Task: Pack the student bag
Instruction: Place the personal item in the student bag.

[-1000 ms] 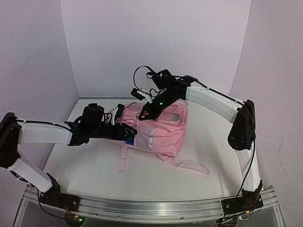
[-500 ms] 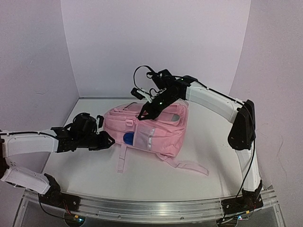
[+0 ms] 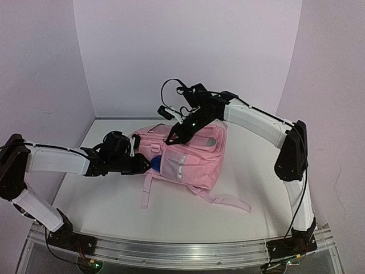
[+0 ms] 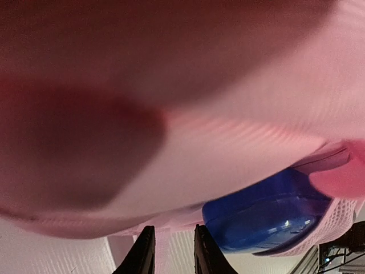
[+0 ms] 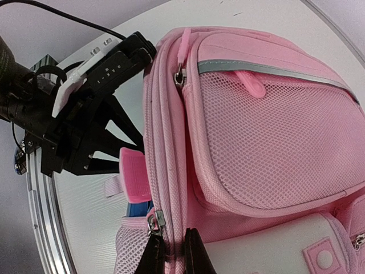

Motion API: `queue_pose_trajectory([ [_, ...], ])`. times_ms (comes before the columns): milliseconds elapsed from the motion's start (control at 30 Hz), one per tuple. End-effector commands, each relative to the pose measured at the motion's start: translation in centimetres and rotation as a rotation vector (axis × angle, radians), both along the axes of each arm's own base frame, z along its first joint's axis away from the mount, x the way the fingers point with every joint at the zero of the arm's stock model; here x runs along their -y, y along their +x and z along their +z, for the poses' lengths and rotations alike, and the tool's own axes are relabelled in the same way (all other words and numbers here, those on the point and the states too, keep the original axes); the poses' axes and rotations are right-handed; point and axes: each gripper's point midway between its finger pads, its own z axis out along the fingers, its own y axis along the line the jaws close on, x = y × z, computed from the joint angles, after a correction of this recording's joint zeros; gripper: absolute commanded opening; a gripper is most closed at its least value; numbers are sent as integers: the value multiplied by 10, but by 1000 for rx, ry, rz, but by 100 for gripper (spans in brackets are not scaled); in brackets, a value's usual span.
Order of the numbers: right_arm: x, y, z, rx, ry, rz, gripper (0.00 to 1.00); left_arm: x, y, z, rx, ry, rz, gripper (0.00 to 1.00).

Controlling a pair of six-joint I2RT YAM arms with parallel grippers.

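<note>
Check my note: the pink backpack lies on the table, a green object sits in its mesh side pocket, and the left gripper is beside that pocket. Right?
The object is blue, not green; the left wrist view shows it in the mesh pocket. The pink backpack does lie on the table, the left gripper beside that pocket.

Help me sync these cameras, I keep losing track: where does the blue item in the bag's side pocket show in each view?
Top external: the blue item is left of centre, at the left end of the student bag.
Left wrist: lower right, large and close, under pink fabric.
Right wrist: a sliver at bottom left, below the pink tab.
Shared landmark: the mesh side pocket holding it.
</note>
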Motion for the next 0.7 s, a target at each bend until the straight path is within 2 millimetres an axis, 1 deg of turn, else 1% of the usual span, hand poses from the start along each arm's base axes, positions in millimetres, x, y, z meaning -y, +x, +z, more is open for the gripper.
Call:
queue_pose_trajectory([
  [0, -26, -22, 124, 144, 341, 123, 0, 52, 4, 36, 116, -103, -225, 23],
  [67, -27, -21, 126, 141, 347, 117, 0, 66, -1, 31, 104, -121, -289, 22],
  [200, -28, -20, 126, 130, 351, 107, 0, 89, -13, 32, 109, -179, -414, 21],
  [300, -29, -20, 124, 123, 350, 104, 0, 99, -23, 32, 123, -180, -481, 22],
  [367, -29, -19, 122, 126, 344, 101, 0, 98, -31, 26, 103, -141, -495, 23],
  [400, -28, -18, 122, 130, 343, 99, 0, 94, -34, 24, 95, -126, -487, 23],
  [467, -27, -18, 121, 133, 339, 100, 0, 78, -38, 21, 93, -98, -433, 24],
  [500, -27, -18, 121, 134, 338, 101, 0, 67, -39, 21, 100, -83, -395, 25],
  [567, -24, -17, 121, 137, 336, 101, 0, 43, -39, 25, 131, -50, -296, 31],
  [667, -21, -18, 119, 139, 330, 102, 0, 5, -37, 38, 202, -13, -154, 34],
])
